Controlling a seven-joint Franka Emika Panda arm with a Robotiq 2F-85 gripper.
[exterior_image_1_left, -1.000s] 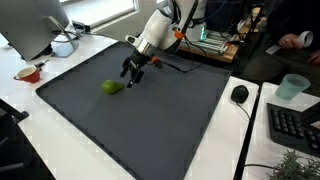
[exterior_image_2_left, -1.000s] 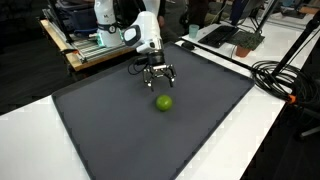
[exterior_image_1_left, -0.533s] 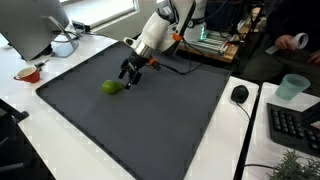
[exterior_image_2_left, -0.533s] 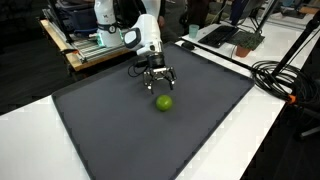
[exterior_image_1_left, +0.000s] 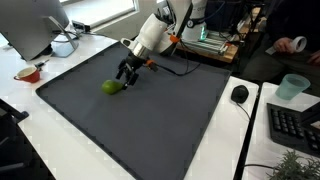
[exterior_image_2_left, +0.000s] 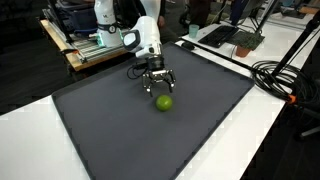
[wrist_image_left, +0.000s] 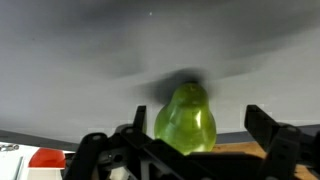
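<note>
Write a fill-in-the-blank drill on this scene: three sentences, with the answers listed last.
The pear on the dark mat is ____ in colour. The gripper, close to the pear, has its jaws ____. In an exterior view, a black computer ____ lies between the mat and the keyboard.
Missing words: green; open; mouse.

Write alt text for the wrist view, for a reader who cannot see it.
A green, pear-shaped fruit lies on a dark grey mat, centred between the spread black fingers of the open gripper. A blurred red and white object sits in the lower left corner.
</note>
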